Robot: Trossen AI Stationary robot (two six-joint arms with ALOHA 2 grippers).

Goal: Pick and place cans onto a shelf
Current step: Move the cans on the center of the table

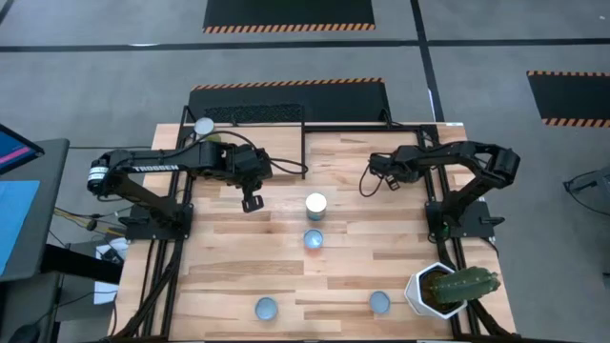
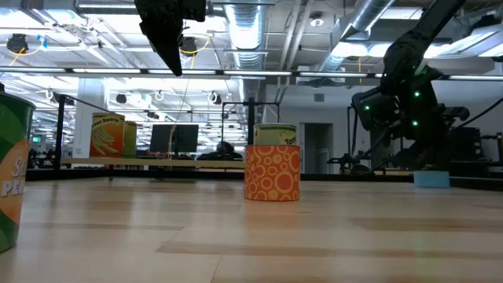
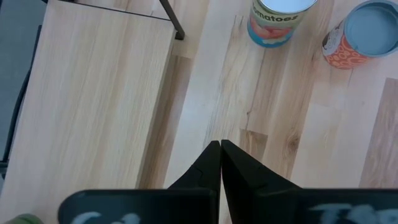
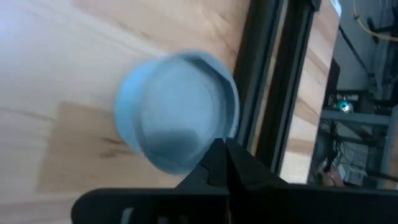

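Note:
My left gripper [image 1: 251, 201] [image 3: 220, 149] hangs shut above the table, near the front edge of the shelf [image 1: 278, 143] [image 3: 93, 93]. Beyond it stand a white-topped can [image 1: 315, 203] [image 3: 278, 18] and a blue-topped orange can [image 1: 314, 239] [image 3: 360, 34] [image 2: 273, 173]. Two more blue-topped cans [image 1: 266, 307] [image 1: 380, 303] stand near the front edge. One can [image 1: 204, 125] stands on the shelf's far left corner. My right gripper [image 1: 381, 176] [image 4: 221, 148] is shut, low at the right, just before a blurred blue-topped can [image 4: 177, 109]. My right gripper's shut fingertips [image 4: 214, 155] stand in front of the near rim [image 4: 186, 163] of the blue-topped can in the right wrist view. Whether they touch it, I cannot tell.
A white pot with a cactus [image 1: 443, 286] stands at the near right corner. Black rods [image 4: 273, 93] run close beside the can by my right gripper. A green can [image 2: 12, 173] stands right by the low camera. Bare planks lie between the middle cans and the front ones.

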